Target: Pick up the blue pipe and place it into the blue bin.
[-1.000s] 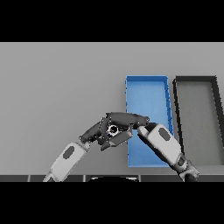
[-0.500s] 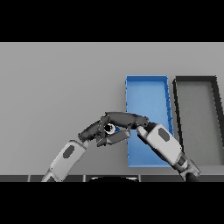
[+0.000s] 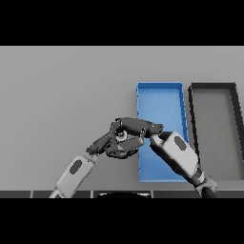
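The blue pipe [image 3: 121,135] shows only as a small pale ring seen end-on, just left of the blue bin [image 3: 159,97]. My left hand [image 3: 110,144] reaches in from the lower left and is curled round the pipe, thumb above and fingers beneath. My right hand [image 3: 139,127] comes from the lower right, across the bin. Its fingers lie stretched over the top of the pipe and the left hand. Most of the pipe's body is hidden by the two hands.
A dark grey bin [image 3: 213,88] stands right beside the blue bin, at the right of the table. My right forearm [image 3: 178,153] covers the blue bin's near part. The grey table [image 3: 62,95] stretches away to the left and back.
The pipe's ring has shifted slightly up the view between the hands. The right hand's fingers have closed in over it; both arms have barely moved otherwise.
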You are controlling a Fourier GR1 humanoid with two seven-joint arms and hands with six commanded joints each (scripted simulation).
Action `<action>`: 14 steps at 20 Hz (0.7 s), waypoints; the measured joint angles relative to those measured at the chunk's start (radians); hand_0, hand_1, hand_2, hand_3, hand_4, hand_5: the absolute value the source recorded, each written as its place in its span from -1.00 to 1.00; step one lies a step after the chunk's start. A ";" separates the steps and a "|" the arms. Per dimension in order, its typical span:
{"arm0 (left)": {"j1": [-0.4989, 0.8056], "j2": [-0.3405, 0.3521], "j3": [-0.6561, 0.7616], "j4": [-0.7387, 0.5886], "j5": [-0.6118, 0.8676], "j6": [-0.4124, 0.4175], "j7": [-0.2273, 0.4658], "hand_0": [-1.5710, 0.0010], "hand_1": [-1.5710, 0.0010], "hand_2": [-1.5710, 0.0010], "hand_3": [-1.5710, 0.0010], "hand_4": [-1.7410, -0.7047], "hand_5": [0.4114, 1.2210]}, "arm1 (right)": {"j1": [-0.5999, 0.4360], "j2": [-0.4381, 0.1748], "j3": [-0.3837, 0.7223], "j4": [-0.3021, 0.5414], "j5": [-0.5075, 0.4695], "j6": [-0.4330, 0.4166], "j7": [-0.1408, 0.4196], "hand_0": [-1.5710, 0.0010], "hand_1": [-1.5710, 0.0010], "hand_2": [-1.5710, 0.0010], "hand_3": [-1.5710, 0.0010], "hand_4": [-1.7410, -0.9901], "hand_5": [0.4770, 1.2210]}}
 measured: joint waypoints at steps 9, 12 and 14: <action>0.022 0.021 -0.001 -0.050 0.019 -0.009 0.022 1.00 1.00 1.00 1.00 0.58 -0.81 | -0.338 -0.090 -0.143 0.052 -0.336 -0.155 0.076 -1.00 -1.00 -1.00 -1.00 -0.35 1.00; 0.015 0.027 -0.001 -0.046 0.008 -0.009 0.025 1.00 1.00 1.00 1.00 0.60 -0.82 | -0.427 -0.127 -0.192 0.128 -0.339 -0.233 0.058 -1.00 -1.00 -1.00 -1.00 -0.35 1.00; 0.031 0.040 -0.005 -0.065 0.008 -0.015 0.010 1.00 1.00 1.00 1.00 0.63 -0.81 | -0.473 -0.166 -0.232 0.221 -0.303 -0.282 0.039 -1.00 -1.00 -1.00 -1.00 -0.35 1.00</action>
